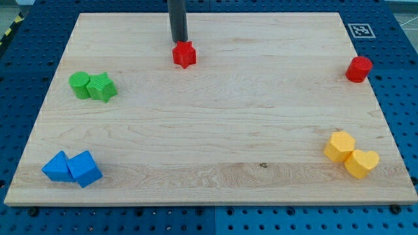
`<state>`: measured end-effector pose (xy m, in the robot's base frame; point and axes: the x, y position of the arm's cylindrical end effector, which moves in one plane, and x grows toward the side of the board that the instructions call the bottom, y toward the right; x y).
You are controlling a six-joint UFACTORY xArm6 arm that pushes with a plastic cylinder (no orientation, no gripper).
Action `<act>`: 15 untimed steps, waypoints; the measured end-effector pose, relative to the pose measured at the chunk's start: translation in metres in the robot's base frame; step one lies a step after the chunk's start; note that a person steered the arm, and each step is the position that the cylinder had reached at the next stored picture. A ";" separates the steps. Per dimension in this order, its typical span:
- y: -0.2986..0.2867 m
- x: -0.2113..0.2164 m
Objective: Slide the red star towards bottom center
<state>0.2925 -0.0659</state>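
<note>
No gripper: my tip (179, 41) touches the red star's (185, 55) top edge, rod cut off above.

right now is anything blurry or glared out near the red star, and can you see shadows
Camera view: sharp overall, no glare on the board. The red star is crisp with only a faint soft shadow beneath it; lighting looks even and diffuse. My tip sits just above the star toward the view's top, and the rod's upper part is cut off by the frame edge.
</note>
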 end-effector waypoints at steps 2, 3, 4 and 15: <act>0.000 0.057; 0.000 0.095; 0.000 0.137; 0.028 0.085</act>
<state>0.3775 -0.0380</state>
